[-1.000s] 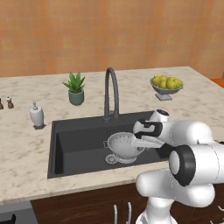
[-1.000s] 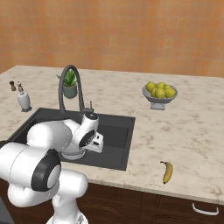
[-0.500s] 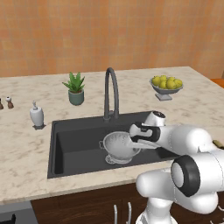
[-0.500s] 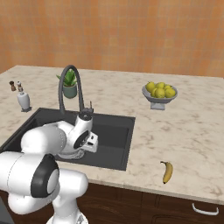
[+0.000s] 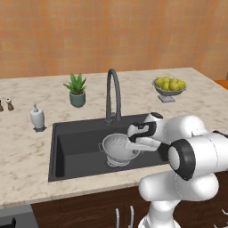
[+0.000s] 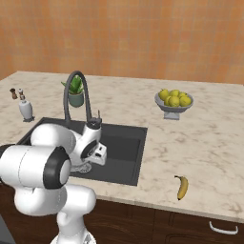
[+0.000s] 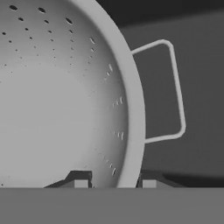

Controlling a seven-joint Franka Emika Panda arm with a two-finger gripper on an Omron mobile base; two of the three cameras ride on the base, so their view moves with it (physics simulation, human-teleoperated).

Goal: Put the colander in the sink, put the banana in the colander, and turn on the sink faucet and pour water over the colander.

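The colander [image 5: 116,148], a round perforated metal bowl with wire side handles, sits low in the dark sink [image 5: 75,148], right of its middle. My gripper [image 5: 133,143] reaches in from the right. In the hand view the gripper [image 7: 113,181] is open at the colander [image 7: 57,100], one fingertip inside its rim and one outside, with a wire handle [image 7: 177,87] just beyond. The banana [image 6: 182,187] lies on the counter near the front edge, right of the sink [image 6: 125,148]. The sink faucet [image 5: 113,94] arches over the basin's back edge, and no water is running.
A footed grey bowl of yellow-green fruit [image 5: 169,87] stands at the back right. A potted plant [image 5: 77,90], a white soap dispenser [image 5: 37,118] and two small shakers [image 5: 9,104] stand left of the faucet. In the right base view my white arm [image 6: 52,157] covers the basin's left part.
The hand has sunk a little and shifted left inside the sink with the colander. The jaws are now open around its rim.
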